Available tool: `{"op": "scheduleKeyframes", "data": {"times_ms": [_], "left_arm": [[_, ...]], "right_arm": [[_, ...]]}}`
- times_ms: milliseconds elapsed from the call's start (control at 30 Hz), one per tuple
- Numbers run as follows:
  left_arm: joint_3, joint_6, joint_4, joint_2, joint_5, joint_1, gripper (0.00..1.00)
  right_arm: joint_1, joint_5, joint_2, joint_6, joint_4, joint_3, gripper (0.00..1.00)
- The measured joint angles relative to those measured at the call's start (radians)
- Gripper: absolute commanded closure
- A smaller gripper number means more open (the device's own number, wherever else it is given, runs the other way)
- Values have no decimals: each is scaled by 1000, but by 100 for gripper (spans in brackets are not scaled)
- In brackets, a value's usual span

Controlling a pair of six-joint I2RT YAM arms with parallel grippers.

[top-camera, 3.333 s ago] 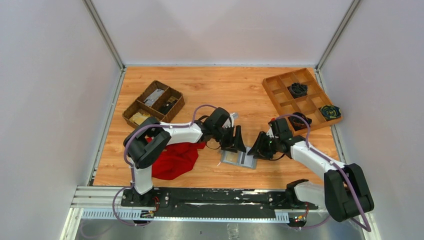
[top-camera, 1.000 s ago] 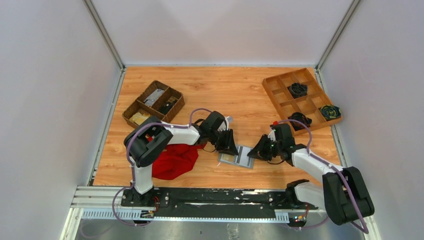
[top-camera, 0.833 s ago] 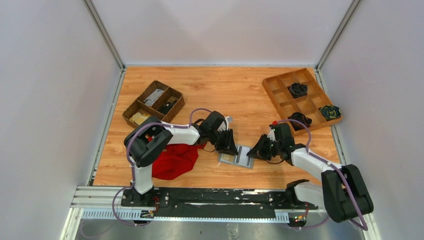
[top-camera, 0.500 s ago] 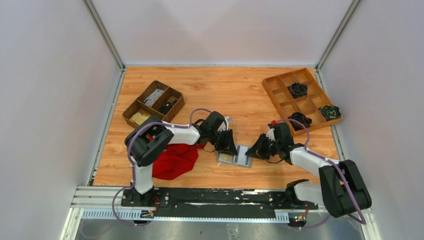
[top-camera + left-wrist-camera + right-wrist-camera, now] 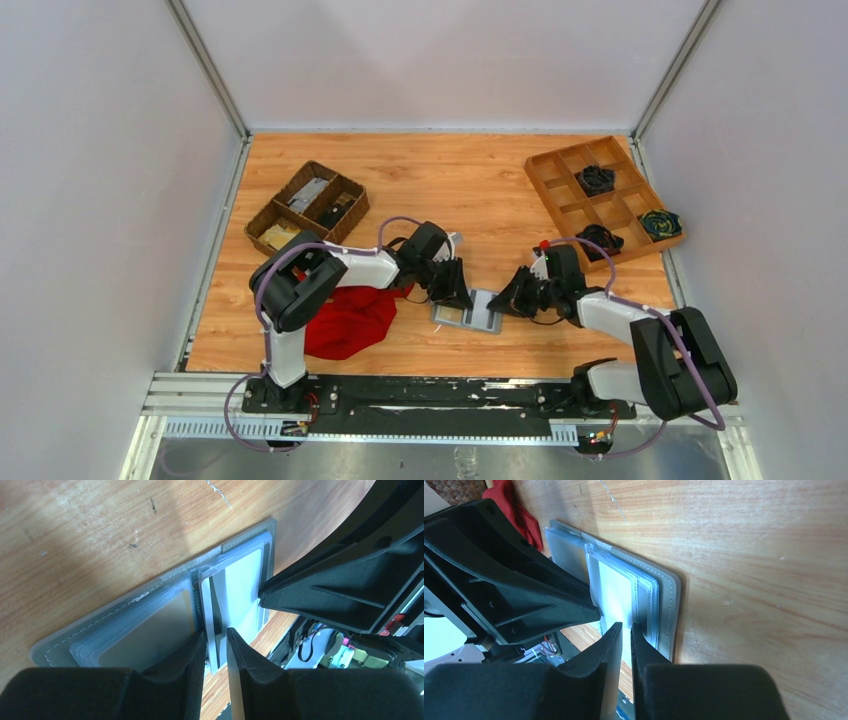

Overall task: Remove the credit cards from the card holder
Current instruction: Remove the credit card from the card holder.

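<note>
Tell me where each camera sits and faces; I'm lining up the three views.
Top external: above and behind the arms, looking down on the table; both arms show, left gripper and right gripper at the card holder.
Left wrist: on the left arm, looking along its own fingers at the open card holder; right gripper opposite.
Right wrist: on the right arm, looking the opposite way over its fingers; left gripper and red cloth beyond.
Shared: both wrist views show the card holder from opposite sides.
</note>
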Motion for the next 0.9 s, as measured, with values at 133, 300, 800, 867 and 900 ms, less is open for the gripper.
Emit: {"op": "scheduleKeyframes", "data": {"times_ms": [133,300,800,867,900], "left_arm": [[-6,0,2,0,0,4,81],[-14,-4,8,0,10,14,100],[-82,-4,71,-32,13,32,100],[-93,-3,79,-39,13,35,100],[-97,-3,82,-40,14,37,100]], "right_arm": [[-5,-11,9,6,23,-8,85],[-11,-37,47,20,61,-8,86],[-15,-68,88,30,97,-8,87],[-15,-71,92,30,100,-8,87],[-15,-71,92,30,100,-8,87]]}}
